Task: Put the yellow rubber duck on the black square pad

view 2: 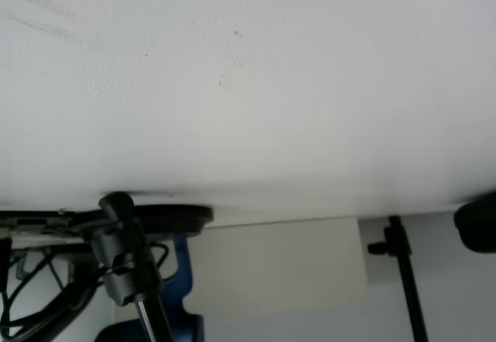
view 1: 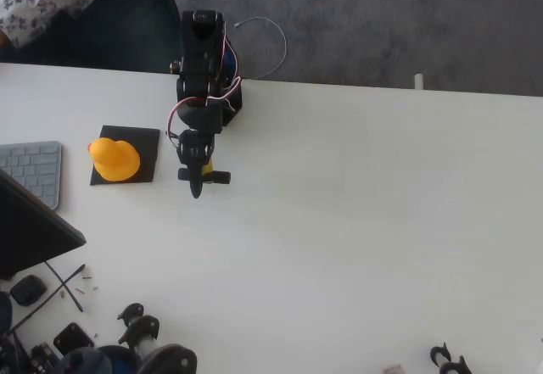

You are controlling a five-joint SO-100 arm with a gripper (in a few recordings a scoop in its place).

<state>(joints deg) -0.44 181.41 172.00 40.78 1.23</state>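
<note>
In the overhead view the yellow rubber duck (view 1: pixel 114 159) sits on the left part of the black square pad (view 1: pixel 144 141), near the grey keyboard (view 1: pixel 34 170). The gripper (view 1: pixel 196 189) hangs just right of the pad, touching nothing; whether its jaws are wide or narrow I cannot tell

White table (view 2: pixel 248 86), dark stands (view 2: pixel 128 264) beyond

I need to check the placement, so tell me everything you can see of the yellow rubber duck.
In the overhead view the yellow rubber duck is a small, rounded, smooth yellow-orange shape. It sits on the black square pad, toward the pad's left side, its body overhanging the pad's left edge. The gripper is off to its right, apart from it. Beak and eyes cannot be made out.
</note>
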